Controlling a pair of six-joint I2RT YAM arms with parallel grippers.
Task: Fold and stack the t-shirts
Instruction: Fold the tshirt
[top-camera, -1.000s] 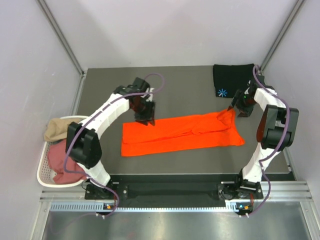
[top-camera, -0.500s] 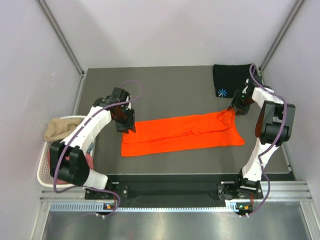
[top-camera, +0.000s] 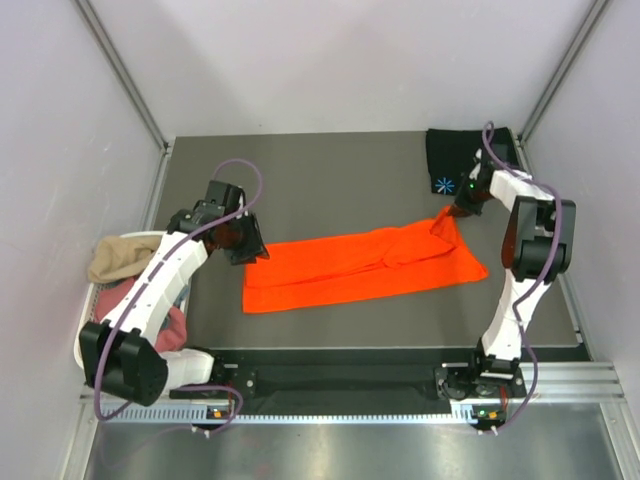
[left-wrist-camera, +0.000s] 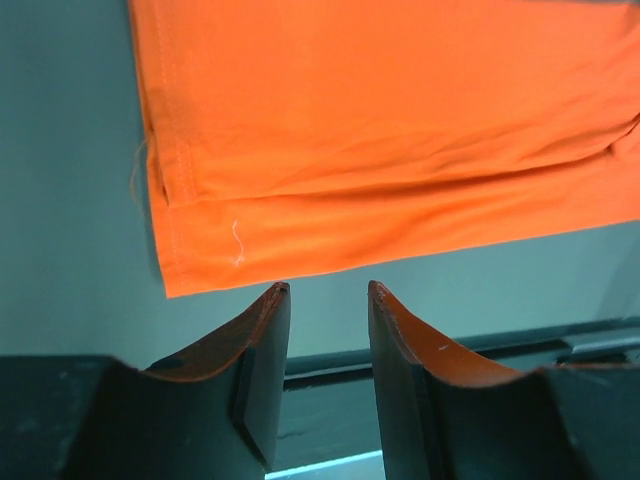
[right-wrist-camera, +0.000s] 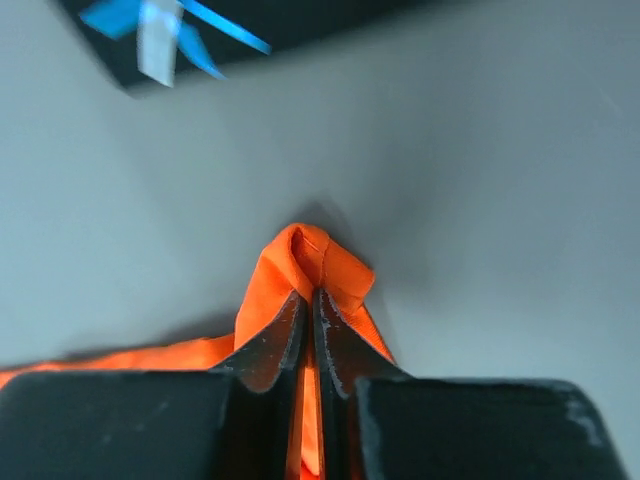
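The orange shirt (top-camera: 360, 265) lies spread flat in a long band across the middle of the table (top-camera: 340, 180), its length running left to right.

The right gripper (top-camera: 455, 212) is at the band's far right corner. In the right wrist view this gripper (right-wrist-camera: 308, 295) has its jaws pressed together on a fold of the orange shirt (right-wrist-camera: 320, 260). The pinched cloth stands up in a small peak just past the tips, and the rest trails back under the fingers. Beyond the peak is bare table, then the black shirt (right-wrist-camera: 250, 20) with its light-blue starburst (right-wrist-camera: 165, 25), which is apart from the orange one. From above, the black shirt (top-camera: 465, 160) sits folded in the far right corner of the table.

The left gripper (top-camera: 250, 240) is at the band's left end, over its far corner. In the left wrist view this gripper (left-wrist-camera: 322, 290) stands part open, with a clear gap between its fingers (left-wrist-camera: 262, 340) and nothing in that gap. The orange shirt (left-wrist-camera: 380, 130) lies just beyond the tips, and its hemmed corner is a little to the left of the left finger. The tips do not touch the cloth.

Off the table's left edge a white basket (top-camera: 85, 345) holds a tan shirt (top-camera: 115, 258) and a pink shirt (top-camera: 170, 328). The left arm partly hides the pink one.
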